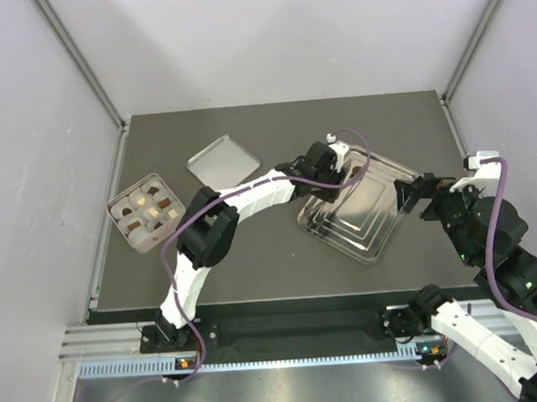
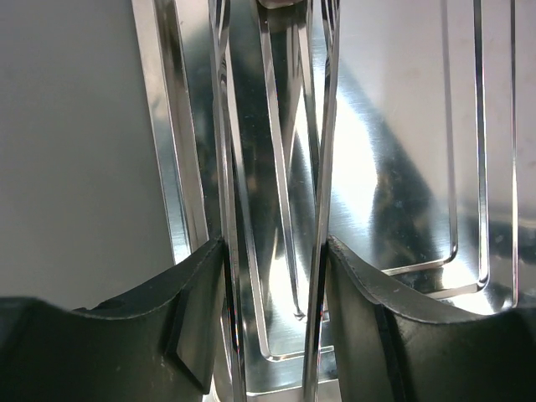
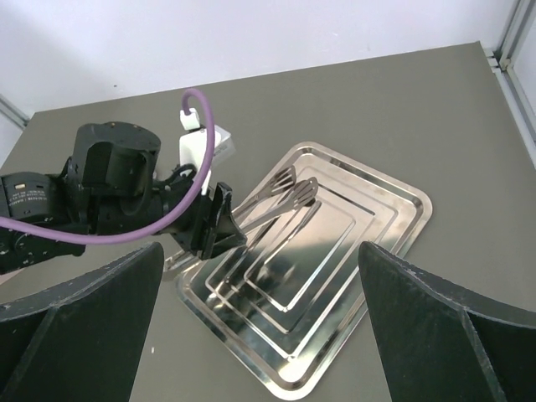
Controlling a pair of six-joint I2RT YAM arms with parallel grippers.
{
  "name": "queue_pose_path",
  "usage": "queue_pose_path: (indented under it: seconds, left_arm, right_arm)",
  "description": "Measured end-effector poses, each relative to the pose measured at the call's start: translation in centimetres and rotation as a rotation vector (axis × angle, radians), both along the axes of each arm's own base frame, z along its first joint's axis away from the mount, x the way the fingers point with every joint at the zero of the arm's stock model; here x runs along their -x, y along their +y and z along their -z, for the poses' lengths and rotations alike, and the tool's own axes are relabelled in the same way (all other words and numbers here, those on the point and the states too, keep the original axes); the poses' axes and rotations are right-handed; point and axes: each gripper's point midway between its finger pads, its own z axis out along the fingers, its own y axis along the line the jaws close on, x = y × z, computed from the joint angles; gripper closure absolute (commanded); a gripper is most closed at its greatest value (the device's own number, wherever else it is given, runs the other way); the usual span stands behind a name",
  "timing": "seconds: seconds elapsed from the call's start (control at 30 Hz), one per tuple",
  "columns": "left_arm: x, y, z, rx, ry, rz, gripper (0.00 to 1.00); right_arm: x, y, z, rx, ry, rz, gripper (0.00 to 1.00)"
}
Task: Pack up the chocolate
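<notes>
The chocolate [image 1: 144,211], dark and cream bite-size pieces, fills a small square tin [image 1: 124,223] at the table's left. My left gripper [image 1: 337,165] reaches over the far corner of a steel tray [image 1: 379,226] and is closing on metal tongs [image 3: 289,197]. In the left wrist view the two tong arms [image 2: 224,167] press against the black fingers [image 2: 188,310] of the left gripper [image 2: 275,276], above the tray [image 2: 394,167]. The tongs' slotted tips hang over the tray [image 3: 394,218]. My right gripper [image 3: 260,251] stands open and empty beside the tray's right edge [image 1: 414,195].
The tin's flat lid [image 1: 222,160] lies behind the tin, left of the tray. White walls and aluminium posts close in the table on three sides. The left arm's purple cable [image 3: 194,151] loops over its wrist.
</notes>
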Motion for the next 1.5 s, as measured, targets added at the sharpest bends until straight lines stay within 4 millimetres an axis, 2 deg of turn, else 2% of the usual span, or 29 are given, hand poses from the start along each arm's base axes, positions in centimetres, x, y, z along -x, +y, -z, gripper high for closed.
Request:
queue_pose_path:
  seconds: [0.83, 1.23, 1.5]
  left_arm:
    - [0.6, -1.1, 0.0, 0.015, -0.007, 0.018, 0.52]
    - [1.2, -1.6, 0.0, 0.012, -0.014, 0.028, 0.59]
    - [1.5, -0.6, 0.6, -0.006, -0.009, -0.018, 0.65]
  right_arm:
    - [-0.3, 0.0, 0.5, 0.003, 0.003, 0.010, 0.00]
    - [-0.1, -0.1, 0.3, -0.009, -0.005, 0.011, 0.00]
    - [0.1, -0.2, 0.2, -0.017, -0.011, 0.011, 0.00]
